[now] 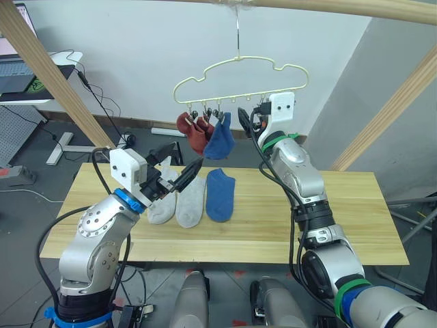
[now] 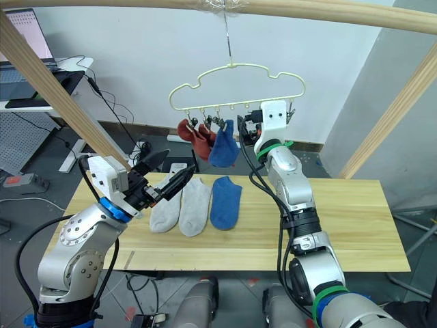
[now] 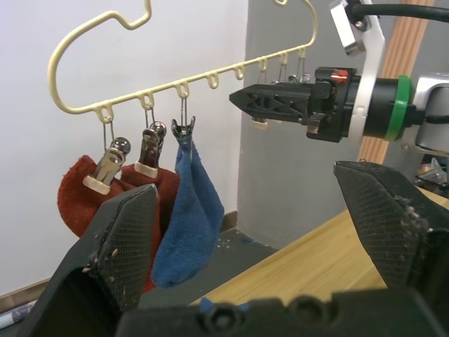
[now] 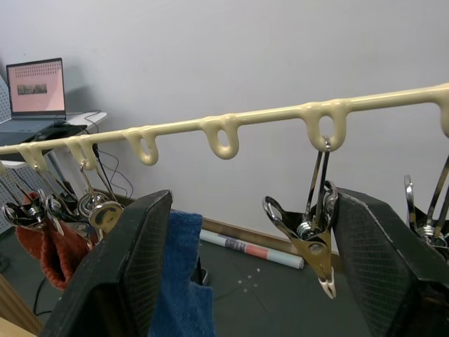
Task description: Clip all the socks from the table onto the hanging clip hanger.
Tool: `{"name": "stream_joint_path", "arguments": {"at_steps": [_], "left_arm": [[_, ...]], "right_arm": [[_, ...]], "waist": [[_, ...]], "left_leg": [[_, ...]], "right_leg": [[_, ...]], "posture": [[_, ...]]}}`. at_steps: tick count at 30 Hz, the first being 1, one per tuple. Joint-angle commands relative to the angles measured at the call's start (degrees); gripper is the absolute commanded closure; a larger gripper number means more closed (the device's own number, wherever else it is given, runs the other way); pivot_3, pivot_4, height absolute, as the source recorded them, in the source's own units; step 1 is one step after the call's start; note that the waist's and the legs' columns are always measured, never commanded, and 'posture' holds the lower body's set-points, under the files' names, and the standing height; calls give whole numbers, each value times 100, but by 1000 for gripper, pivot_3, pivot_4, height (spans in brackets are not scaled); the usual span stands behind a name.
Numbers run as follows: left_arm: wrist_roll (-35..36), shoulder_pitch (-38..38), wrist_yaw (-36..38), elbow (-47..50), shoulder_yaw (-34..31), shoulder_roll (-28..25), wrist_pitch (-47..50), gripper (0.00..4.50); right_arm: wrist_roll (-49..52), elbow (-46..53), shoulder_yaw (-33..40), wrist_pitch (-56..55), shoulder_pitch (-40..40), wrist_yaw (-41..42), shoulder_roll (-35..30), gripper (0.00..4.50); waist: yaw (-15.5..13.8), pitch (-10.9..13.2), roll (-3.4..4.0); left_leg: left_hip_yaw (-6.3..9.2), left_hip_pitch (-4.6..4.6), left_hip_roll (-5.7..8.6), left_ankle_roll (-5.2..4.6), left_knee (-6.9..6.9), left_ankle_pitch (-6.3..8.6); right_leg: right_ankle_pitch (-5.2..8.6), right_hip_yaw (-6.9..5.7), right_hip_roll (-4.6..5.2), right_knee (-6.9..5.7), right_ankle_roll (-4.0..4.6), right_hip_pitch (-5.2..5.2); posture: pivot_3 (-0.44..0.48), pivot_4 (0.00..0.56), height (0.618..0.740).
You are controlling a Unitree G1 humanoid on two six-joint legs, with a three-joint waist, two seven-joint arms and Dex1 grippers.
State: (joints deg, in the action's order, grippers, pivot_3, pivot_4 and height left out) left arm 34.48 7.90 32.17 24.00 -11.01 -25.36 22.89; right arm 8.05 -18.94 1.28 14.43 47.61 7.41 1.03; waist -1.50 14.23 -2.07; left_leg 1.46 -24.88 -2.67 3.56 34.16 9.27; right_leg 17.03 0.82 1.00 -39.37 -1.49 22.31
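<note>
The pale-yellow clip hanger (image 1: 239, 74) hangs from a wooden pole. Two rust red socks (image 1: 192, 130) and one blue sock (image 1: 220, 138) are clipped to its left clips. On the table (image 1: 328, 212) lie two light grey socks (image 1: 162, 205) (image 1: 191, 201) and a blue sock (image 1: 220, 195), side by side. My left gripper (image 1: 179, 164) hovers open above the grey socks, holding nothing. My right gripper (image 4: 249, 203) is raised to the hanger's row of clips, open, with a free metal clip (image 4: 312, 246) hanging just inside one finger.
Thick wooden poles (image 1: 54, 75) (image 1: 389, 109) slant down on both sides of the hanger, with a crossbar above. A white desk with a laptop (image 1: 17, 68) stands at the far left. Cables lie on the floor behind the table. The table's right half is bare wood.
</note>
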Motion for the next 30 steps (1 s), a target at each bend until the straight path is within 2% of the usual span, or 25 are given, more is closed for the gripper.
{"name": "stream_joint_path", "arguments": {"at_steps": [1,10,13,16,20,22,23,25,30], "left_arm": [[-1,-27,98,88,-76,-19,-208,0],[-35,-106,110,108,-67,-3,-308,0],[-36,-119,112,113,-63,-8,-320,0],[-28,-103,86,126,-56,8,-312,0],[-34,-118,55,160,-20,44,-312,0],[-39,-129,47,172,-12,61,-308,0],[-41,-132,38,182,-5,68,-301,0],[-95,-174,30,193,51,42,-257,0],[-957,-151,-113,-222,606,-277,-77,0]], "right_arm": [[98,50,125,-154,166,-5,26,907],[134,-141,180,-231,263,53,32,907],[176,-196,221,-254,281,61,45,1505],[186,-237,235,-276,304,72,42,2610],[184,-279,248,-285,322,75,30,3870],[184,-279,253,-282,320,72,22,4317],[193,-269,264,-273,315,70,17,4483],[205,-241,287,-235,284,64,-7,4494],[221,-147,279,-90,221,133,-140,4494]], "waist": [[0,0,0],[0,0,0],[-1,0,0],[-1,0,0],[0,0,0],[0,0,0],[1,0,0],[1,0,1],[1,1,2]], "left_leg": [[0,0,0,0,2,0],[1,1,0,-1,23,0],[2,2,0,-1,28,0],[2,2,0,-1,35,0],[3,2,0,-1,43,0],[3,3,0,-1,46,0],[3,2,0,-1,47,0],[3,2,0,-1,48,0],[3,3,0,-2,48,0]], "right_leg": [[0,0,0,-3,0,0],[0,1,0,-26,0,0],[0,1,0,-32,0,0],[0,2,0,-38,0,0],[0,2,-1,-48,0,0],[1,2,-1,-51,0,0],[1,2,-2,-51,0,0],[1,3,-2,-52,0,0],[1,5,-3,-52,0,1]], "posture": [[158,166,740],[167,166,740],[167,166,740],[167,166,740],[167,166,740],[167,166,740],[168,172,740],[168,172,740],[140,186,740]]}}
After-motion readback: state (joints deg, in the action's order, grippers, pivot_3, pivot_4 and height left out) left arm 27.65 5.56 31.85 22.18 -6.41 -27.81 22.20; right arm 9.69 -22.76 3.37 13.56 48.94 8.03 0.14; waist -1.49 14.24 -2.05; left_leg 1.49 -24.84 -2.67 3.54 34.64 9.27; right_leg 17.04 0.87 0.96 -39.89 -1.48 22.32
